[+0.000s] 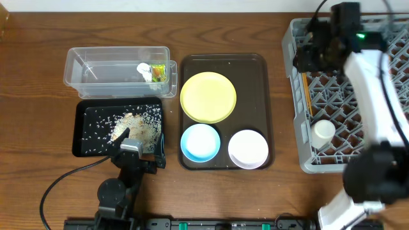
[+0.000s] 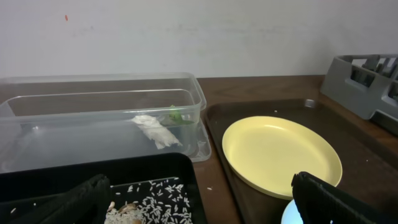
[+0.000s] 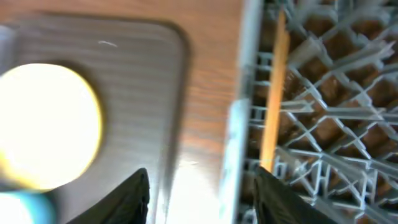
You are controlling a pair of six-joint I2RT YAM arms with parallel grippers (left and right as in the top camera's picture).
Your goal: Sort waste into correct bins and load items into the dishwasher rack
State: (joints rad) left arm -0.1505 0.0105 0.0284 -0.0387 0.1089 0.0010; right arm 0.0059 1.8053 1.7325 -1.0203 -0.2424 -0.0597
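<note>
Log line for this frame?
left hand open by black tray | right hand open at rack edge | chopstick, cup in rack | plate on brown tray

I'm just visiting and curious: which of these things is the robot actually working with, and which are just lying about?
Part of the job: snack wrapper, rice scraps, clear tub, black tray, yellow plate, blue bowl, white bowl, cup, chopstick, grey rack.

Just lying about: brown serving tray, wooden table.
</note>
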